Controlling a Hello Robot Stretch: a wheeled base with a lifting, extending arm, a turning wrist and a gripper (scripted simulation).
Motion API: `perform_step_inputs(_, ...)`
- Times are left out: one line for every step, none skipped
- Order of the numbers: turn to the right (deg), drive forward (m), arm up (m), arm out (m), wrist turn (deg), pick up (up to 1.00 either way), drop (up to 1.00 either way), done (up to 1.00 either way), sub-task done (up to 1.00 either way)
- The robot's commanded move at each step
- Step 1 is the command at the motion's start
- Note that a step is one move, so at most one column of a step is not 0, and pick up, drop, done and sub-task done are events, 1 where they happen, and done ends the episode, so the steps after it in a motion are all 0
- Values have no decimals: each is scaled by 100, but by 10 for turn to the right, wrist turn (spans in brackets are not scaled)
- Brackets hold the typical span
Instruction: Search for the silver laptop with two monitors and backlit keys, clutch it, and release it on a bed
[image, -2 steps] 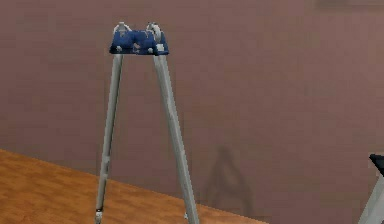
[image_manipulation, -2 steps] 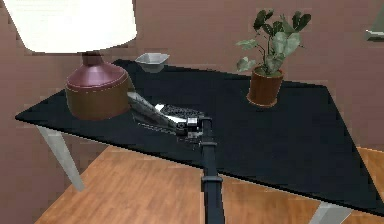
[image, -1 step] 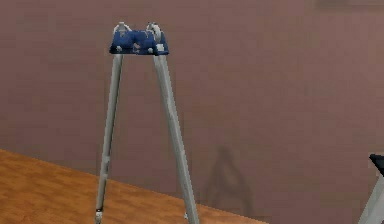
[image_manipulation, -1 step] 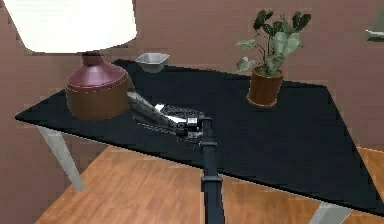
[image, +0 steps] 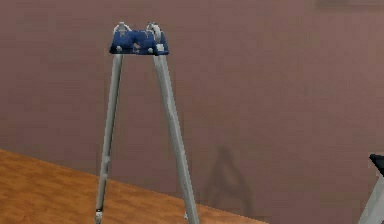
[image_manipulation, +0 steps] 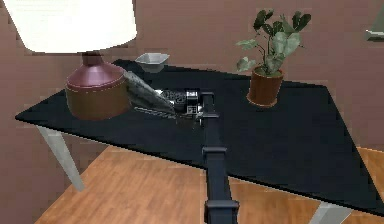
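A flat silver-grey thing (image_manipulation: 147, 92) lies tilted on the black table (image_manipulation: 290, 140), just right of a lamp's base; its shape is too small to name as a laptop. My arm (image_manipulation: 218, 175) rises from the bottom edge over the table. The gripper (image_manipulation: 165, 110) reaches left at the silver-grey thing's near side, beside two white marked squares (image_manipulation: 197, 98). With that thing lying on the table right at the fingers, I cannot tell whether the gripper holds anything.
A lamp with a brown base (image_manipulation: 97, 90) and white shade (image_manipulation: 75, 22) stands at the table's left. A small grey bowl (image_manipulation: 153, 62) and a potted plant (image_manipulation: 268, 62) stand at the back. In the forward view, a grey-legged stand with a blue top (image: 139, 42) faces a mauve wall.
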Motion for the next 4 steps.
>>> perform_step_inputs(0,0,18,0,0,0,0,0,0)
perform_step_inputs(0,0,0,0,-450,0,0,0,0)
perform_step_inputs(0,0,0,0,-450,0,0,0,0)
perform_step_inputs(0,0,0,0,-450,0,0,0,0)
